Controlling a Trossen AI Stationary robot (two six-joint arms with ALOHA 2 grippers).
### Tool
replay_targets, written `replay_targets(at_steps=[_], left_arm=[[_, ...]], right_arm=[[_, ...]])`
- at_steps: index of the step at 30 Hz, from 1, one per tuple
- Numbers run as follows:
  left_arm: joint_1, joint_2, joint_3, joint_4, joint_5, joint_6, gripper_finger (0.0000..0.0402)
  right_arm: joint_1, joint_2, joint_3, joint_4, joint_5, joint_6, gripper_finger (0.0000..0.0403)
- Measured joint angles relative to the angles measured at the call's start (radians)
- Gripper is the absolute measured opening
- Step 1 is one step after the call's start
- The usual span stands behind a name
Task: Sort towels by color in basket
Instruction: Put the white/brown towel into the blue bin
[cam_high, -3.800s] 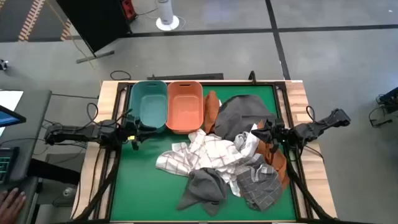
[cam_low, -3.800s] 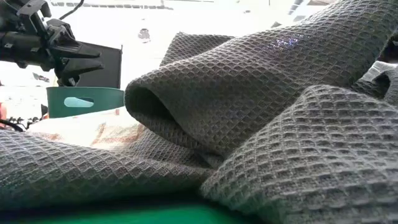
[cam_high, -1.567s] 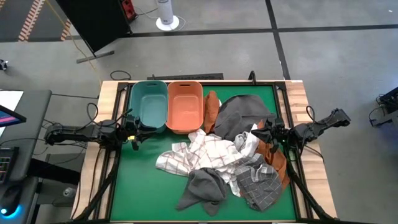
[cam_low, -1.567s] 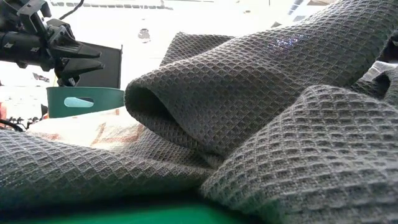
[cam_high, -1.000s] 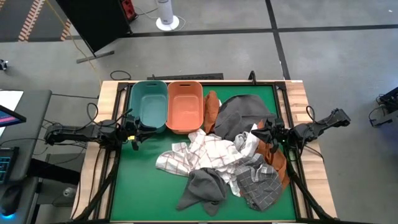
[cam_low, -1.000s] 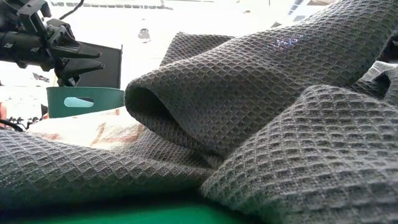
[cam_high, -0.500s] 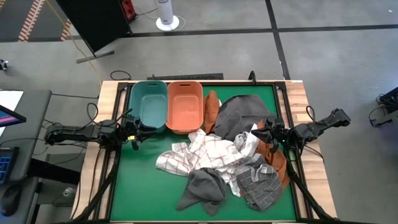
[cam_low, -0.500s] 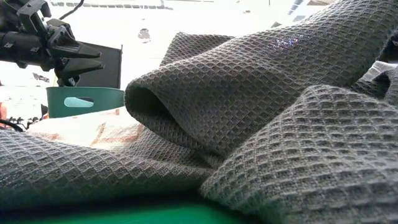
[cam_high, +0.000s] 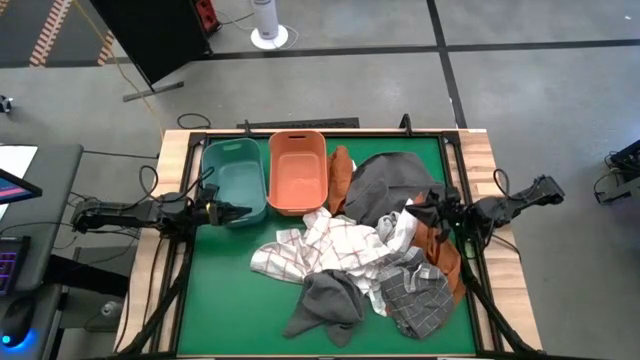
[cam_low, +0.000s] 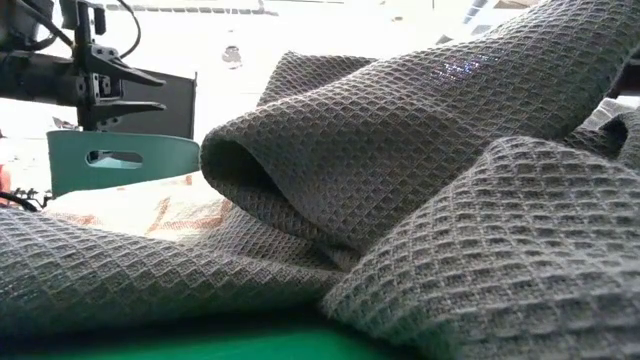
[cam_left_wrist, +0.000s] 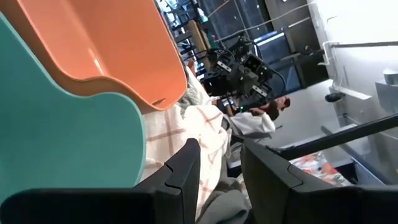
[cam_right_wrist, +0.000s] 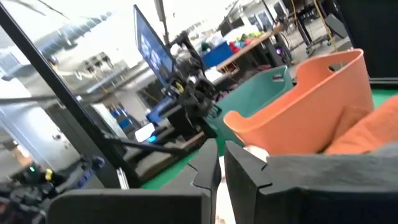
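A: From above, where are the towels (cam_high: 365, 255)?
B: In one loose heap on the green bench (cam_high: 230, 295), right of centre: a dark grey one (cam_high: 390, 185) at the far side, a white checked one (cam_high: 325, 245) in the middle, a grey-checked one (cam_high: 415, 295) and another dark grey one (cam_high: 325, 300) nearer, rust orange (cam_high: 440, 250) at the right edge. None lies in the teal basket (cam_high: 233, 180) or the orange basket (cam_high: 297, 170).

A: And the arms?
B: The left tool (cam_high: 232, 212) hovers over the teal basket's near rim; it does not grip the rim. The right tool (cam_high: 428, 212) hovers at the heap's right side.

A: The level view?
B: Waffle-weave grey cloth (cam_low: 420, 190) fills it, thick, soft, folded over itself. Beyond, the left tool (cam_low: 150, 90) hangs above the teal basket (cam_low: 120, 160), its fingers a little apart.

A: Left wrist?
B: Two dark fingers (cam_left_wrist: 186, 174) stand apart with a gap between, nothing in it. Smooth moulded plastic on both baskets (cam_left_wrist: 74, 130); checked cloth (cam_left_wrist: 199, 134) past them.

A: Right wrist?
B: Its fingers (cam_right_wrist: 205, 168) are nearly together, only a thin slit, empty. The orange basket (cam_right_wrist: 305, 106) and teal one (cam_right_wrist: 261, 87) lie ahead.

A: How will a towel handle?
B: Light, limp, not slippery, I'd judge. Pinch a raised fold or free corner on top; a deep bite may drag a neighbour along.
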Motion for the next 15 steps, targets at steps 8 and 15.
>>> replay_targets(at_steps=[8,15], left_arm=[[0.0,0.0,0.0,0.002,-0.005,-0.013,0.0107],[0.0,0.0,0.032,-0.006,0.028,0.153,0.0107]], right_arm=[[0.0,0.0,0.0,0.048,0.0,0.007,0.0056],[0.0,0.0,0.002,0.052,0.005,0.115,0.0056]])
